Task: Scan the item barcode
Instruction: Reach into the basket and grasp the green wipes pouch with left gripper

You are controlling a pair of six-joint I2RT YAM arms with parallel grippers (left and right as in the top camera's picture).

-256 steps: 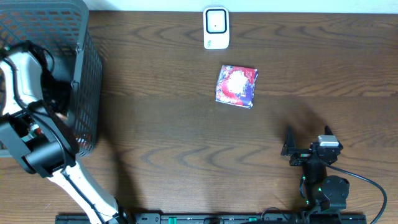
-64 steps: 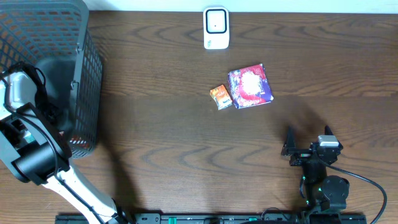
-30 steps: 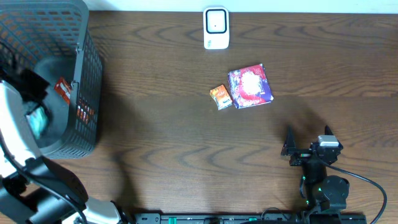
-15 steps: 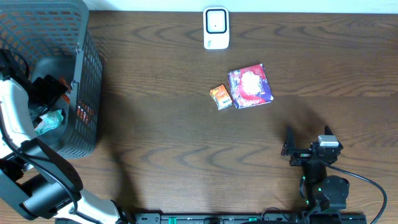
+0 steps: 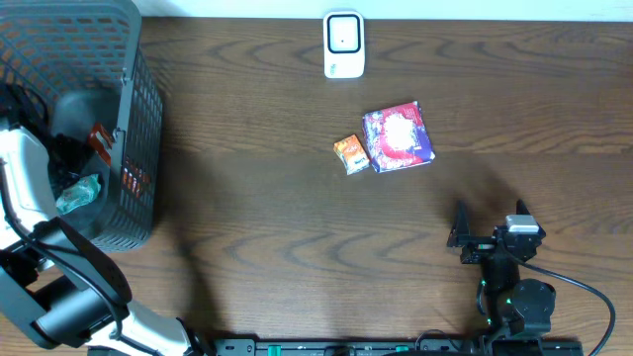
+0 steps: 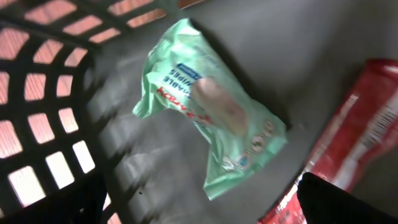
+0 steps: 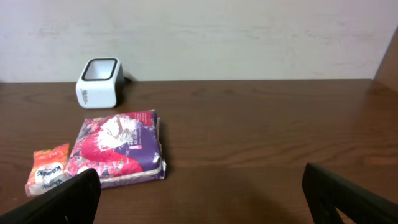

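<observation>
Over a dark wood-grain table (image 5: 257, 257), the left hand (image 6: 199, 196) hung inside the black mesh basket (image 5: 138, 119), fingers spread wide, gripping nothing; beneath it a green wipes packet (image 6: 208, 140) lay on the basket floor, a red packet (image 6: 354, 130) beside it; the right hand (image 7: 200, 180) sat spread near the front edge; beyond lay a purple pack (image 5: 398, 136), a small orange packet (image 5: 350, 154) just beside it, and the white barcode scanner (image 5: 343, 44).

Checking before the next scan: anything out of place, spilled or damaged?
Nothing spilled or damaged. The purple packet and small orange packet lie slightly askew in front of the scanner. The green wipes pack lies loose in the basket.
</observation>
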